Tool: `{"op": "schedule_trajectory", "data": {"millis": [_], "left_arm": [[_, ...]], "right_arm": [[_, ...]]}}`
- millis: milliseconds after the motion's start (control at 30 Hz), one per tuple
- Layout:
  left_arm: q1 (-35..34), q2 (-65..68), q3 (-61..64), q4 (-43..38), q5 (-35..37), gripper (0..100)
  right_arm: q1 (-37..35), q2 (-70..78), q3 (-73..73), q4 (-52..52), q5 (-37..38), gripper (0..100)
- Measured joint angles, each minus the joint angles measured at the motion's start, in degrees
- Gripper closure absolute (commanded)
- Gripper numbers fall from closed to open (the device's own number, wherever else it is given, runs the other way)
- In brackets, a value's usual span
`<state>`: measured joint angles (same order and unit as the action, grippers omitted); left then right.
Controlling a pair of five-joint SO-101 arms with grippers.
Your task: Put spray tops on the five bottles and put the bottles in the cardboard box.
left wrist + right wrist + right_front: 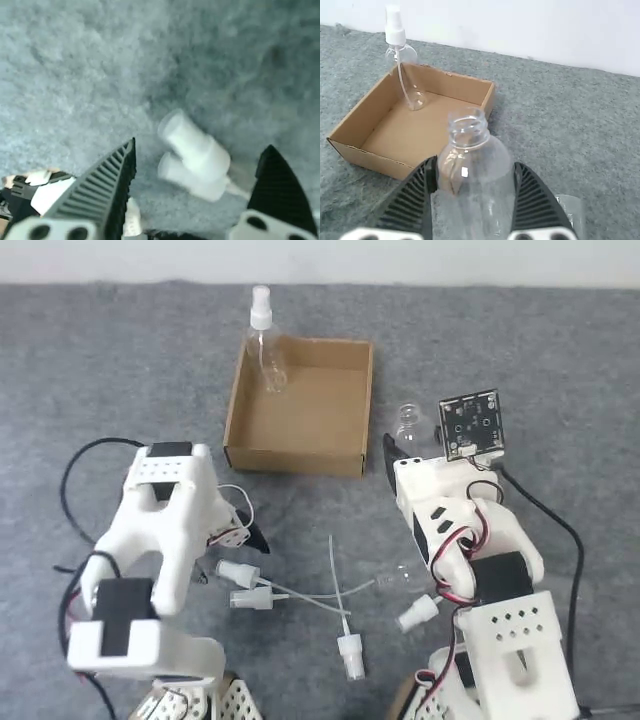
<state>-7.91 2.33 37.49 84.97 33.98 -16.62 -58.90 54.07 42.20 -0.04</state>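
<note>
My left gripper (200, 146) is open and low over the grey mat, with a white spray top (194, 152) lying between its fingers. In the high view it (245, 536) sits just above two spray tops (238, 571) with long tubes. My right gripper (474, 165) is shut on an upright clear bottle (470, 155) with no top, held beside the right wall of the cardboard box (350, 410). A bottle with a spray top (266, 340) stands in the box's far left corner. Another clear bottle (400, 576) lies on the mat.
Two more spray tops (350, 654) (418, 613) lie on the mat between the arms. A further clear object (568, 204) shows beside the held bottle. The mat runs to a white wall behind the box.
</note>
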Motion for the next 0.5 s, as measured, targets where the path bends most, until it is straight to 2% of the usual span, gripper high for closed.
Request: {"op": "schedule_trajectory", "data": {"millis": [300, 500], "left_arm": [[0.1, 3.9, 0.0, -5.1, 6.0, 66], [0.7, 4.3, -0.8, -8.0, 7.6, 88]], "right_arm": [[0.0, 0.0, 0.0, 0.0, 0.0, 98.9], [0.0, 0.0, 0.0, 0.0, 0.0, 98.9]]}}
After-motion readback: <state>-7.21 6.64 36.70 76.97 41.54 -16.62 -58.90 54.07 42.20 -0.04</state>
